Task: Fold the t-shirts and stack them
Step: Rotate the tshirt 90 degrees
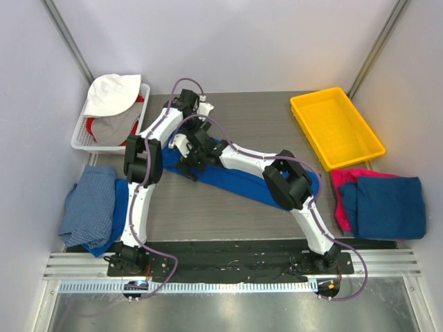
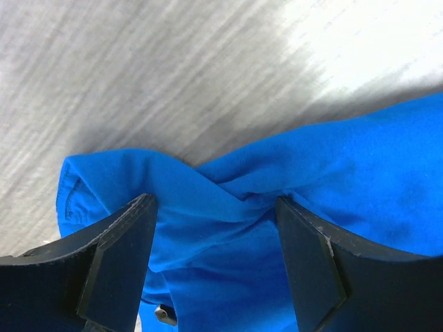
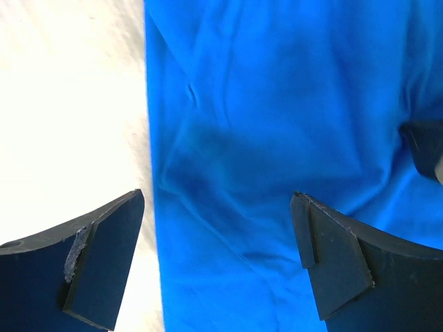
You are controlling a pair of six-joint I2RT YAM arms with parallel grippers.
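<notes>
Two grippers are hanging over the blue t-shirt (image 1: 239,181), which I am seeing stretched across the middle of the table (image 1: 228,214), its long axis running from upper left to lower right. The left gripper (image 2: 214,207) is straddling a bunched fold, jaws wide apart; the right gripper (image 3: 218,200) is gaping too, gripping nothing.

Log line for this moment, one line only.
left claw: open over blue shirt | right claw: open at shirt edge | stack: navy on pink, table right
</notes>
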